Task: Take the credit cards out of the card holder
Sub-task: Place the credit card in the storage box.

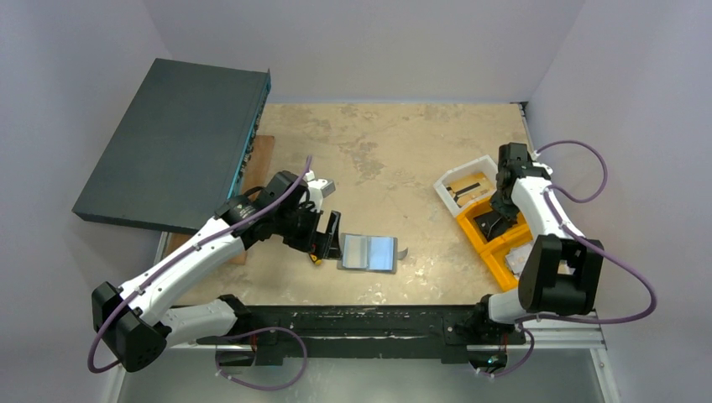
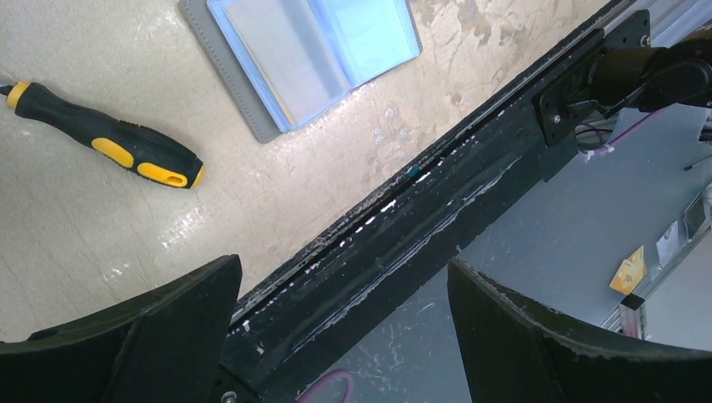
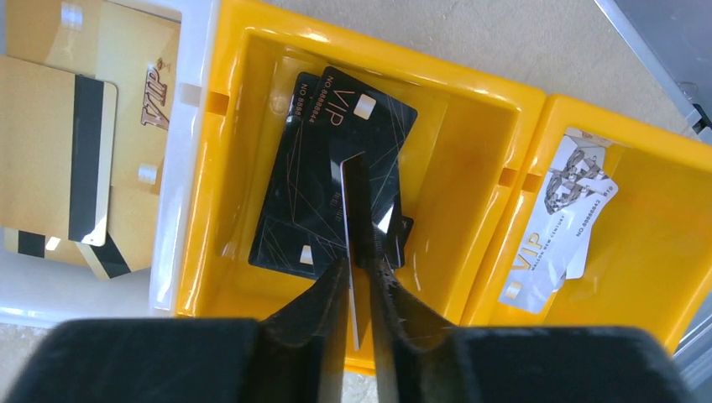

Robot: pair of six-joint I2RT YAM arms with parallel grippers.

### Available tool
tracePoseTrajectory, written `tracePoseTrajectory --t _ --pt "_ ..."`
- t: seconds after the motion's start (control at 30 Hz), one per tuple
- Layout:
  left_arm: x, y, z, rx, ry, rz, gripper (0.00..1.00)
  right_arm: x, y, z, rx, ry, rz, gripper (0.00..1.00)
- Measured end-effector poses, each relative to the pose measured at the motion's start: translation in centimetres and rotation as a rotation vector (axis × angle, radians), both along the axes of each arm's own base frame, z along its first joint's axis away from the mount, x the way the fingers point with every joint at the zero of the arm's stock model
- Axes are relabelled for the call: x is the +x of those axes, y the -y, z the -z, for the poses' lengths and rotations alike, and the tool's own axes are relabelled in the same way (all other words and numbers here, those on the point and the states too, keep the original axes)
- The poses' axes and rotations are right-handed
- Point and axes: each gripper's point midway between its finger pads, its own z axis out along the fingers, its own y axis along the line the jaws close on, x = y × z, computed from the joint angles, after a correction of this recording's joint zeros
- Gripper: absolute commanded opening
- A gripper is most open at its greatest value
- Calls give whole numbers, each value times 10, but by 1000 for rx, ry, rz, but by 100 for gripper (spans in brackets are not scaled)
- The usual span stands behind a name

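The card holder (image 1: 369, 252) lies open and flat on the table near the front edge, grey outside and pale blue inside; it also shows in the left wrist view (image 2: 302, 59). My left gripper (image 1: 329, 237) is open and empty just left of it, jaws wide apart (image 2: 344, 285). My right gripper (image 3: 357, 270) is just opening, letting go of a thin dark card (image 3: 353, 210) edge-on over the middle orange bin (image 3: 252, 59). Black VIP cards (image 3: 319, 193) lie in that bin. My right gripper also shows in the top view (image 1: 497, 214).
A white tray (image 1: 483, 164) holds gold cards (image 3: 75, 143). A silver card (image 3: 558, 210) lies in the neighbouring orange bin (image 3: 663, 252). A black and yellow screwdriver (image 2: 109, 144) lies left of the holder. A large dark box (image 1: 176, 143) sits at back left.
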Motion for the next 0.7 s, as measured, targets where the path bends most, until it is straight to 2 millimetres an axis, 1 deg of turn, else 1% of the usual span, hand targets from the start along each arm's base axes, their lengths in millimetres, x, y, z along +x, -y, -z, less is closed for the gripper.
tracePoseTrajectory --t 0.27,0.37,0.43,0.57,0.63,0.7 --pt "1 -2 1 -7 -11 -9 93 5 -3 1 14 10 -26 42" --pt "1 -2 1 -9 -14 -10 93 7 -8 -5 35 34 -52 48" --pt "2 -2 1 -11 -15 -11 93 9 -13 -14 57 75 -76 51" --pt "3 -2 2 -9 -20 -16 93 16 -30 -41 91 189 -138 57" --pt "4 -3 3 -7 -22 -19 93 20 -48 -52 106 236 -194 57" --pt "5 -3 4 -4 -25 -22 93 23 -75 -59 134 268 -273 57"
